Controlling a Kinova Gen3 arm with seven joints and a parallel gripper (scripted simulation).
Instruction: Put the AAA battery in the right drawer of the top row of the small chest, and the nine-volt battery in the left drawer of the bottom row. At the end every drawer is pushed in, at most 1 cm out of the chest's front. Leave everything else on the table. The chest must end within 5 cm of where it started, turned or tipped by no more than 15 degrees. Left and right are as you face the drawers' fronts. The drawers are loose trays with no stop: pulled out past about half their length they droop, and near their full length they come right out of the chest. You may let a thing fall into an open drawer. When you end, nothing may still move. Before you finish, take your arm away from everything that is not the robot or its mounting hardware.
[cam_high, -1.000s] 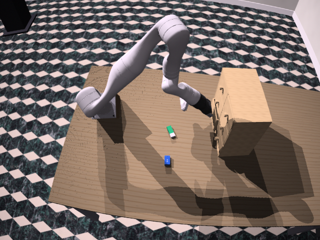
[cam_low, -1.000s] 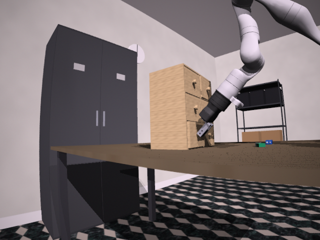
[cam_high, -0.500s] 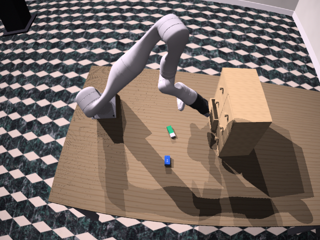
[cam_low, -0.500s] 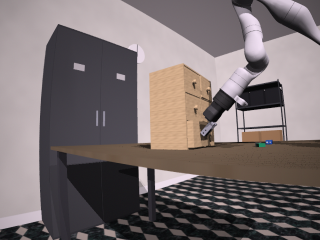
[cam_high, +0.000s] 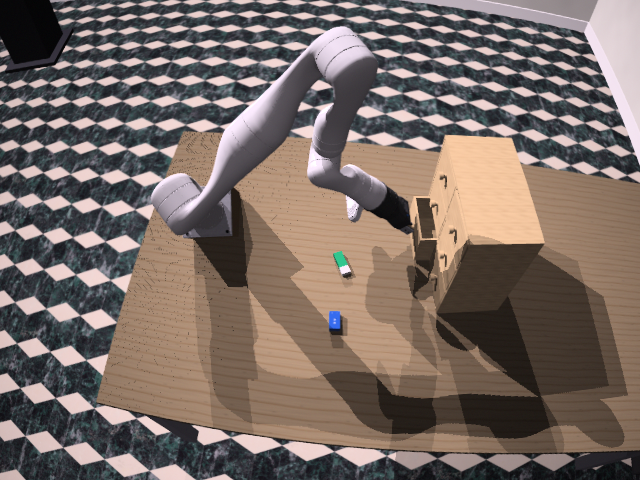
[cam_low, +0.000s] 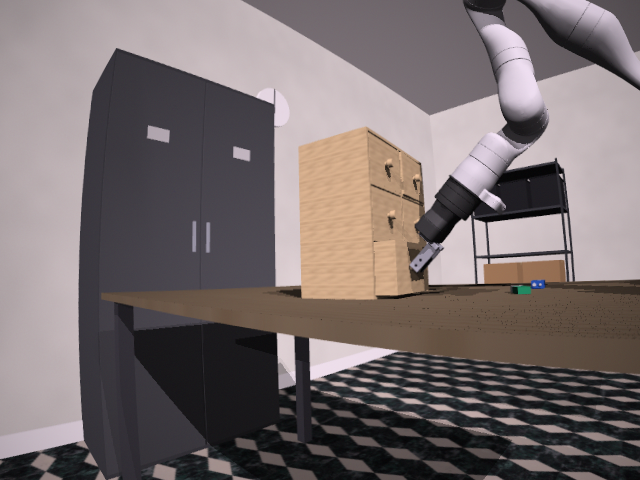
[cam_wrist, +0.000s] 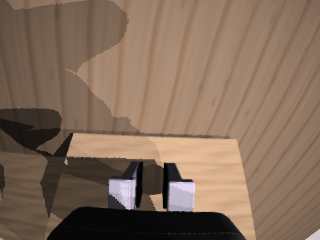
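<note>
Two labels, unreadable | cabinet doors (cam_low: 158, 134) | no legible brands

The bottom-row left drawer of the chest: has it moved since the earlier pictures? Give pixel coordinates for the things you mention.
Yes. The bottom-row left drawer (cam_high: 425, 248) (cam_low: 386, 268) (cam_wrist: 200, 150) has come farther out from the front of the chest (cam_high: 491, 191) (cam_low: 336, 217).
</note>
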